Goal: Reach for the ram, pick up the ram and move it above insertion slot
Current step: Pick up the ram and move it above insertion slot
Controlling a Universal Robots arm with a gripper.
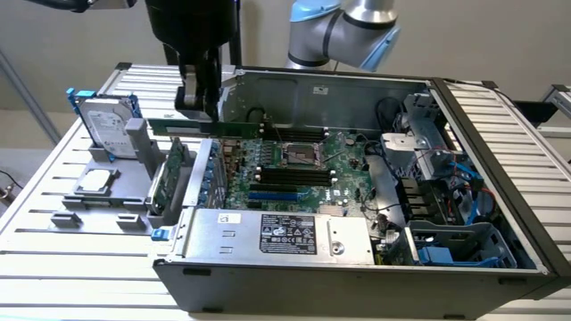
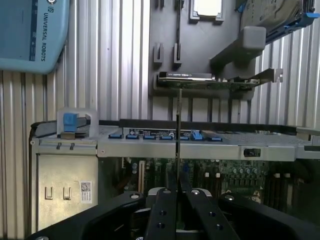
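Case point(image 1: 499, 127): open on the bench, motherboard point(image 1: 303, 170) exposed, memory slots point(image 1: 290, 175) empty.
Gripper point(image 1: 198, 107): pinching the ram, raised at the case's far corner on the exterior view's left.
Ram point(image 1: 234, 127): lifted, held level, edge-on in the wrist view point(image 2: 178, 130).
Progress: picked up; apparently not yet above a slot.

The robot's black two-fingered gripper point(image 1: 198, 107) hangs straight down from a pale blue and silver jointed arm point(image 1: 344, 27), fingers pointing downward. In the wrist view its dark fingers point(image 2: 165, 210) are pressed together on the thin edge of the long, narrow green ram stick point(image 2: 179, 130), which stretches away beyond their tips.
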